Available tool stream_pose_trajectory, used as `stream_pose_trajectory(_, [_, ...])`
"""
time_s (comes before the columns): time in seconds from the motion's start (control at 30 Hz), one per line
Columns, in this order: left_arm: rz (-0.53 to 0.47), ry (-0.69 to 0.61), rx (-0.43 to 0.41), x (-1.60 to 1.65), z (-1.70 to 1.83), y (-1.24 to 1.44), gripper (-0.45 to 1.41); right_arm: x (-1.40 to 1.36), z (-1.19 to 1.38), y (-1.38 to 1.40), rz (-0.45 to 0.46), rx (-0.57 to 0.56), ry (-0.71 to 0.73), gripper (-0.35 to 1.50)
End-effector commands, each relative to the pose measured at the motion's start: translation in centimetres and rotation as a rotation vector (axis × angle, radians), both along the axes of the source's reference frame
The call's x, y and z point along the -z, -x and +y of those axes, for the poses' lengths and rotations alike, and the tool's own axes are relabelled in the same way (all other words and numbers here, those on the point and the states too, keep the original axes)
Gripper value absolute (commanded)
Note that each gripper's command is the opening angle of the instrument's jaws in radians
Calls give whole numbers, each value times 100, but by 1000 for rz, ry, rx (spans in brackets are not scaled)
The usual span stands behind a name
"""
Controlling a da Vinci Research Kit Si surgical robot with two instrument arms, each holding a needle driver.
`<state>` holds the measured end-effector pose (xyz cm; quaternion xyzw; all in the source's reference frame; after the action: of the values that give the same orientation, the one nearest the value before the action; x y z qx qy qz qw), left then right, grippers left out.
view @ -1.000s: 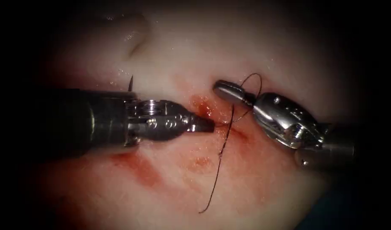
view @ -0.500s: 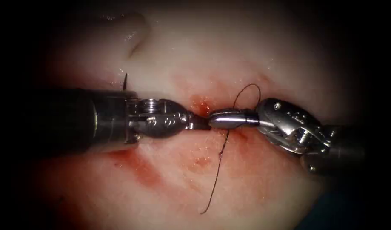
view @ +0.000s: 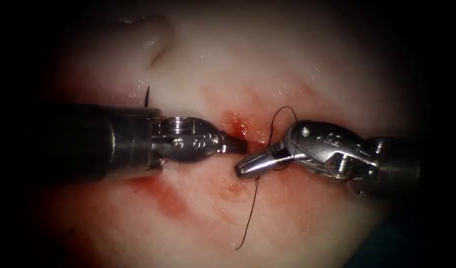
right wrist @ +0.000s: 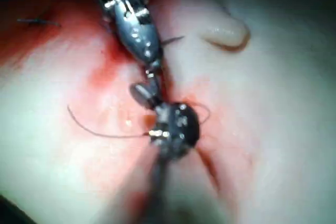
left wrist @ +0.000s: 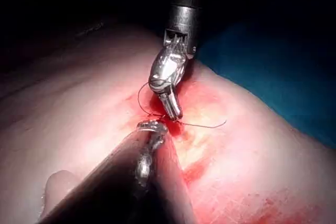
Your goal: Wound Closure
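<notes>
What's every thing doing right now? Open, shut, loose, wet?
Left tool: fingers shut, seemingly on the thread.
Right tool: thread looped around it, tip low over the cut.
Thread: one loose tail lying limp on the tissue.
Cut: wet with red fluid.
Cut end of thread: sticking up from the tissue, left of the cut.

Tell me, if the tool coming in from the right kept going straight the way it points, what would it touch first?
Probably the tissue just below the left tool; the right tool points left and slightly downward, though depth is unclear.
</notes>
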<state>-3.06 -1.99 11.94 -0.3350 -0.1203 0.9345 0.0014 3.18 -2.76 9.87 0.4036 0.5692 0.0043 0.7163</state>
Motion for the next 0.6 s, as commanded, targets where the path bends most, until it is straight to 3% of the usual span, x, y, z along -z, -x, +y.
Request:
stream_pose_trajectory(0.03, [0,1,0,-6,-1,5,-45,-1,-3,-8,5,9,2,61])
stream_pose_trajectory(0.2, [-3,-1,-3,-6,-1,5,-45,8,-15,-10,56,110,4,71])
stream_pose_trajectory(0.37, [-1,0,-6,-7,-3,4,-45,20,-37,-16,90,233,27,63])
stream_pose_trajectory(0.6, [4,-3,-18,-13,-8,4,-45,10,-54,-24,91,298,66,52])
